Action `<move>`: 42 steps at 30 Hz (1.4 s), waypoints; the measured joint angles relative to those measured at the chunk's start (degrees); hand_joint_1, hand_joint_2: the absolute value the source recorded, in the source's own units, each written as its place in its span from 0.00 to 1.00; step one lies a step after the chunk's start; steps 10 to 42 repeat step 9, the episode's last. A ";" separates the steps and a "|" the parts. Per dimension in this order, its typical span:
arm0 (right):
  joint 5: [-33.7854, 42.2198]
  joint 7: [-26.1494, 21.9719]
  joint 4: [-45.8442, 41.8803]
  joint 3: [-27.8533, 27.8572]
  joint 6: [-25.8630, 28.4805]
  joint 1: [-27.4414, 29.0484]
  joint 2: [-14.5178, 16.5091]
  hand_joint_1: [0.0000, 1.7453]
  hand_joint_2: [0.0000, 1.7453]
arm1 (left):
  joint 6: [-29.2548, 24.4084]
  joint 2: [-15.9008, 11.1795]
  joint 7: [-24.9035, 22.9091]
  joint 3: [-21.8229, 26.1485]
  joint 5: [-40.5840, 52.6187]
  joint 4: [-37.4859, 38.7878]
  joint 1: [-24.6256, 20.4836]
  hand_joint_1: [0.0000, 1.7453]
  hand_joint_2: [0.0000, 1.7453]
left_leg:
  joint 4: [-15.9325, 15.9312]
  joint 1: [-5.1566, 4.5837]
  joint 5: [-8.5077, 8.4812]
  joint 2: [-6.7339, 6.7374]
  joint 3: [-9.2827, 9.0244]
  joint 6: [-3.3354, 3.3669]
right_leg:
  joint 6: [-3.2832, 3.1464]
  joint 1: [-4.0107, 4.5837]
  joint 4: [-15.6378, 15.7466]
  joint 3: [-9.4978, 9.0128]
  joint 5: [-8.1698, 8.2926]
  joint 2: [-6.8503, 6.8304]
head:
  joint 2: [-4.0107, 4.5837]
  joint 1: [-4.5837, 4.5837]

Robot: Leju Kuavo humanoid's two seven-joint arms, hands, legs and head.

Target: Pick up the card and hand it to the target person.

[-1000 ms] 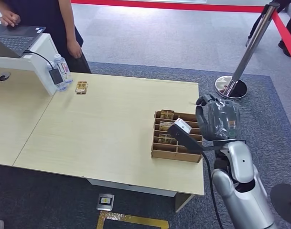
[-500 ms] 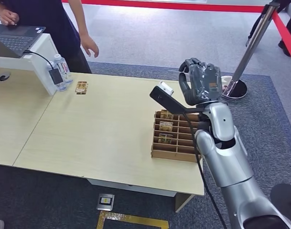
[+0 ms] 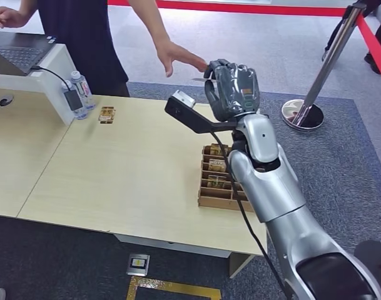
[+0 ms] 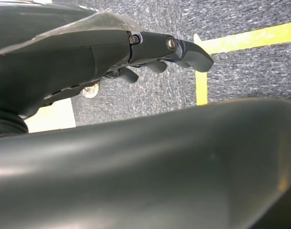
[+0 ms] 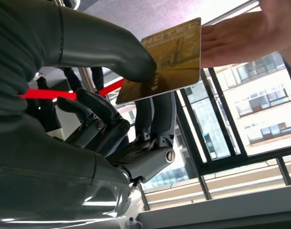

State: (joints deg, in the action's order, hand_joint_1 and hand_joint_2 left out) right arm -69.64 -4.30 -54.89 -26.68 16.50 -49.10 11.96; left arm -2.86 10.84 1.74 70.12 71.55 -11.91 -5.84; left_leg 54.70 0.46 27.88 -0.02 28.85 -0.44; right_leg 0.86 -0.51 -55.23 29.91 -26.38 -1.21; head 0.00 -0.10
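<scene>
Bench [image 3: 131, 169]: light wood; carries a slotted cardboard tray [image 3: 216, 201] of spare cards near the robot's side, plus a water bottle [image 3: 83, 89] and a small box [image 3: 106, 114] at the far edge.
Person [image 3: 91, 44]: stands at the far side of the bench, one arm extended toward the robot.
Right hand [image 3: 231, 87]: raised above the bench, well clear of the tray. Fingers [image 5: 104, 43] pinch the card, thumb on one face, darker fingers on the other.
Left hand [image 4: 155, 50]: hangs low over grey carpet; fingers lie slightly curled and close together, holding nothing.
Person's hand [image 3: 181, 57]: palm down, fingertips at the card's free end; contact looks likely but cannot be confirmed.
Card [image 5: 165, 59]: gold, printed, held level in the right hand, free end toward the person.
Step in hand: handover; pickup judged complete.
Next move: hold the card steady until the person grips it, then loosen the pinch. Early release risks a drop.
</scene>
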 joint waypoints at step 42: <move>0.34 -0.39 4.12 -1.06 0.18 -1.94 2.62 1.00 1.00 | 0.31 0.00 -0.02 -0.80 0.43 0.00 -0.02 0.00 0.00 | 0.00 0.00 0.00 0.00 0.00 0.00 | 0.00 0.00 0.00 0.00 0.00 0.00 | 0.00 0.00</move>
